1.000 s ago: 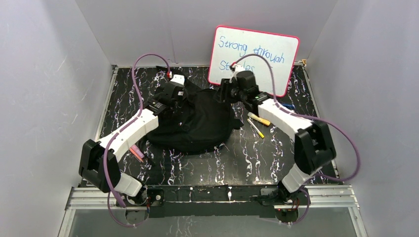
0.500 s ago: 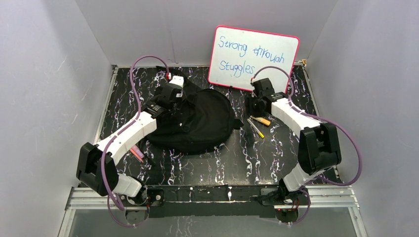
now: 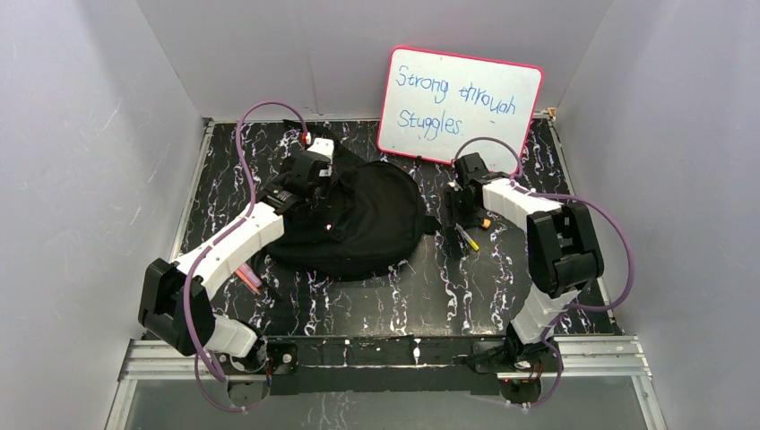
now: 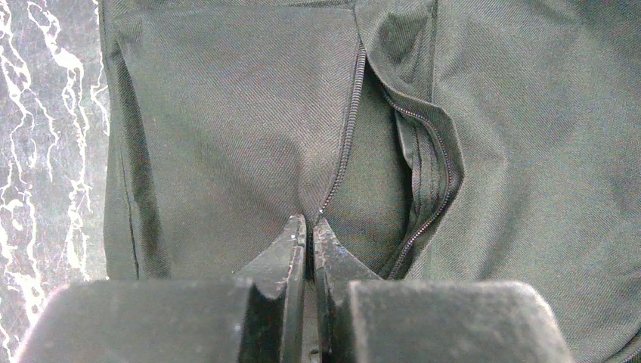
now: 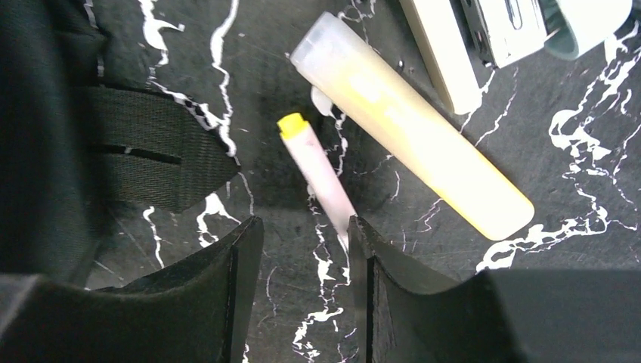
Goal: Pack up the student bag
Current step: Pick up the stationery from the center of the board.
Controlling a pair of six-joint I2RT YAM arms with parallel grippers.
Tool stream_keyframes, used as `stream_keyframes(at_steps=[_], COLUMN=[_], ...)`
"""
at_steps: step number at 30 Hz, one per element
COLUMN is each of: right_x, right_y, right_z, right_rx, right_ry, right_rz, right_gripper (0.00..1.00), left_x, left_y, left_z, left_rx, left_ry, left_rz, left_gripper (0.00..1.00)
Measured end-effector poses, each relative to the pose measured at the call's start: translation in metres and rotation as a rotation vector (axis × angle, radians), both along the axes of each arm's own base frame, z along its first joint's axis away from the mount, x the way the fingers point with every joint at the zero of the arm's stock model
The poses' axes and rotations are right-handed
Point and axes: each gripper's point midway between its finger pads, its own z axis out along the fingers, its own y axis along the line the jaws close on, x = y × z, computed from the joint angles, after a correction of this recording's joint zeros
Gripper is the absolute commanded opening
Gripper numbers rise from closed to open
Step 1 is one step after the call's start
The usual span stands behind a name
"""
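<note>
The student bag, a soft black backpack, lies at mid-table. Its dark fabric fills the left wrist view, with a zip partly undone and the pocket mouth gaping. My left gripper is shut at the bag's back left, pinching the fabric where the zip line runs into the jaws. Just right of the bag, my right gripper hangs open low over the table. A thin pen with a yellow cap runs down to its right finger. Nothing is between the jaws.
A fat yellow highlighter lies right of the thin pen, with white stationery beyond it. A bag strap lies left of the right jaws. Pink pens sit by the left arm. A whiteboard leans on the back wall.
My right arm has swung from the bag's back edge to the right and come down over the pens. The left arm and bag have stayed put.
</note>
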Motion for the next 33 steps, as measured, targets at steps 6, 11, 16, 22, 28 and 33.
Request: stream_keyframes(at_steps=[6,11,16,22,28,33], right_x=[-0.002,-0.004,-0.002,-0.003,-0.003,0.0], right_y=[-0.005,-0.006,-0.008,-0.011,-0.012,-0.009], right_z=[-0.01,-0.014,-0.015,-0.017,-0.016,0.008], right_rx=[-0.01,-0.012,-0.019,-0.032,-0.035,0.003], right_ry=[0.027,0.032,0.018,0.019,0.013,-0.044], right_rz=[-0.011,-0.016,-0.03,-0.042,-0.057,-0.075], right_gripper=[0.33,0.26,0.37,0.29,0.16,0.09], left_x=[0.0,-0.001,-0.001,-0.002,-0.004,-0.004], left_y=[-0.001,-0.002,-0.003,-0.003,-0.002,-0.002], left_z=[0.0,0.0,-0.001,-0.002,-0.004,-0.002], left_rx=[-0.003,-0.007,-0.009,-0.007,-0.009,-0.015], left_ry=[0.002,0.005,0.007,0.009,0.012,0.007], left_rz=[-0.005,-0.01,-0.015,-0.017,-0.02,-0.022], left_gripper=[0.0,0.0,0.0,0.0,0.0,0.0])
